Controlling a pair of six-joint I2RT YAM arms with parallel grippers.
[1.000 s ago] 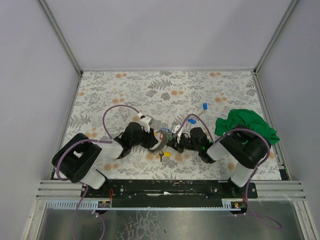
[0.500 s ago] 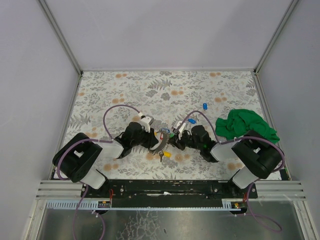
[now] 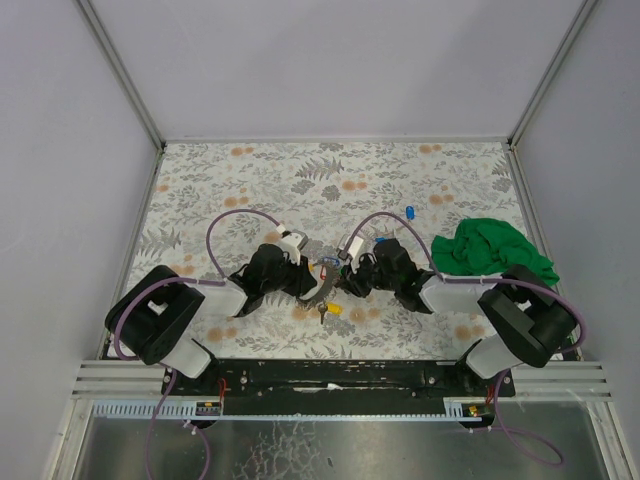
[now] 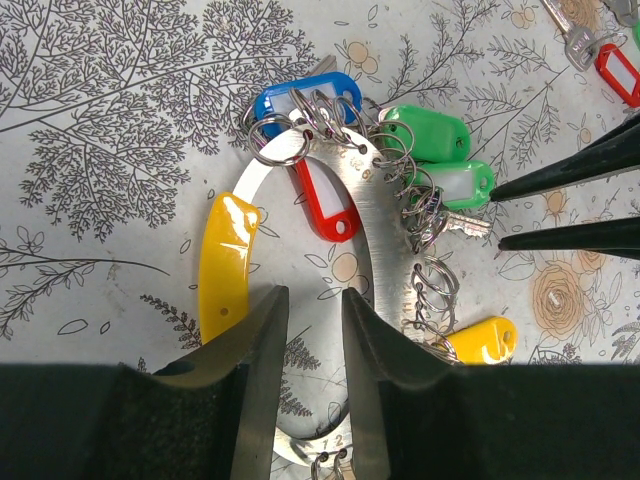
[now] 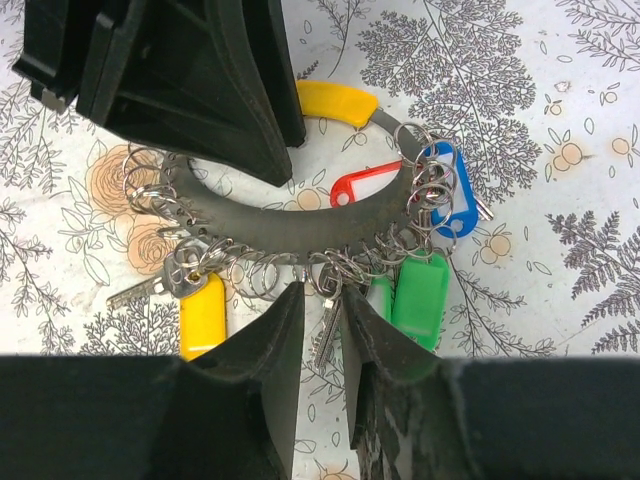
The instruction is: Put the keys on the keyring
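I count one keyring [image 4: 345,215] — on it one blue tag [image 4: 300,100], one red tag [image 4: 325,200], two green tags [image 4: 428,130], one yellow tag [image 4: 480,338] — plus one green cloth [image 3: 490,250].

"72" stamped on the keyring [image 4: 383,250] band

Bright even overhead light, soft shadows, sharp wrist views, slight glare

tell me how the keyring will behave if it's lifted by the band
Flat metal keyring band looks stiff, so it should hold shape. The tags hang on loose split rings, so they will probably swing and dangle.
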